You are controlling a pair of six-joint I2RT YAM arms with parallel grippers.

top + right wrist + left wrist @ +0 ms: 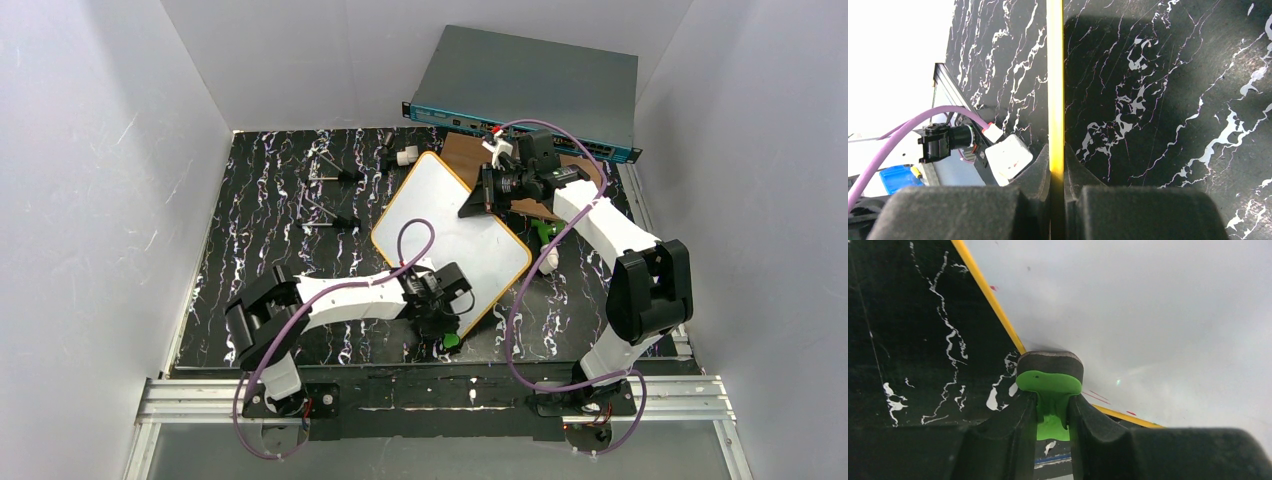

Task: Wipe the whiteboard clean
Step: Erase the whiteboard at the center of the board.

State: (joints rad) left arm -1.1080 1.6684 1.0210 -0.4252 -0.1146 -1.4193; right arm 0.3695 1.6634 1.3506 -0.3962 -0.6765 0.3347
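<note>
Green eraser [1050, 382], pinched in our left gripper [1053, 410], meets the whiteboard [440, 215] (right gripper [1056, 160] clamps its frame [1055, 75]); next we sweep remaining red traces [1096, 396].

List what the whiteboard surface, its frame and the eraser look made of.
Whiteboard: smooth glossy white sheet, likely melamine or coated; soft reflections show. Frame: thin orange-yellow edging, probably plastic. Eraser: matte green plastic handle, dark felt-like pad, fuzzy at the edge.

I see the whiteboard [440, 205] sitting cornerwise on the table [260, 200]: white, with rounded corners and a thin orange-yellow frame. Its face is almost clean, with a few faint red flecks by the near corner. My right hand [1056, 155] pinches its far-right edge.
</note>
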